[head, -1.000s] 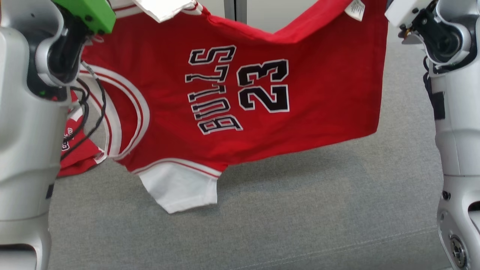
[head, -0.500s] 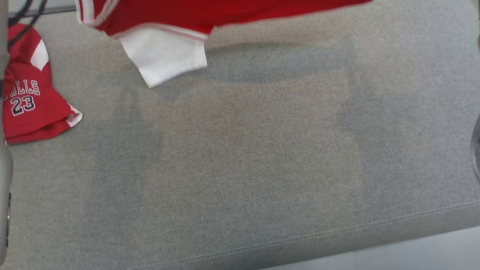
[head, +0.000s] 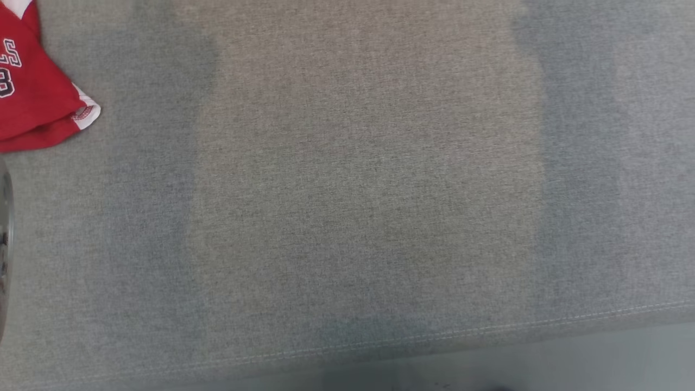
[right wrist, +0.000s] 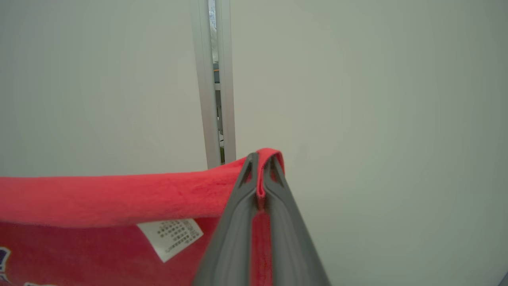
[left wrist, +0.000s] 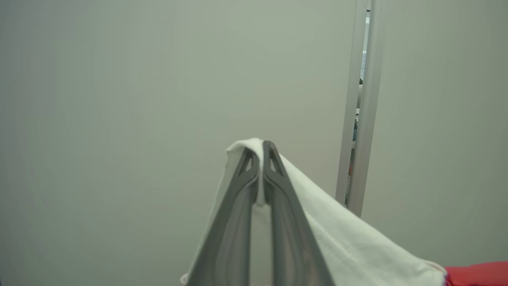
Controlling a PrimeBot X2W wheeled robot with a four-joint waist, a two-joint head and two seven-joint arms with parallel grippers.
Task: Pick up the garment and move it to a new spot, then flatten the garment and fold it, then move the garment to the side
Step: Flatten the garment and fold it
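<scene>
- Left gripper (left wrist: 261,149): jaws pressed together on a white sleeve edge of the garment (left wrist: 349,242). The cloth wraps over both fingertips and drapes toward the lower right of the left wrist view, where the red body begins
- Right gripper (right wrist: 262,157): jaws pressed together on a folded red edge of the garment. The cloth runs off to the left of the right wrist view as a sagging band, with a white care label (right wrist: 170,234) hanging just below that edge
- Garment position: suspended between the two grippers, in front of a pale wall panel (left wrist: 119,99) with a metal post (left wrist: 363,119). Whether its lower edge touches anything cannot be determined
- Work surface: the grey upholstered surface (head: 347,190) shows plain cloth across its middle in the head view. A second red jersey (head: 32,103) lies crumpled at the far left, well apart from that middle
- Step in hand (judgement): pick-up is complete and the transfer to a new spot is in progress. Flattening, folding and setting aside are not yet begun
- Next move (judgement): lower both arms together over the middle of the surface, with the grippers held apart so the cloth is taut. Lay the hanging edge down first so the body spreads flat
- Caution: keep clear of the second red jersey, and release only once the cloth rests on the surface
</scene>
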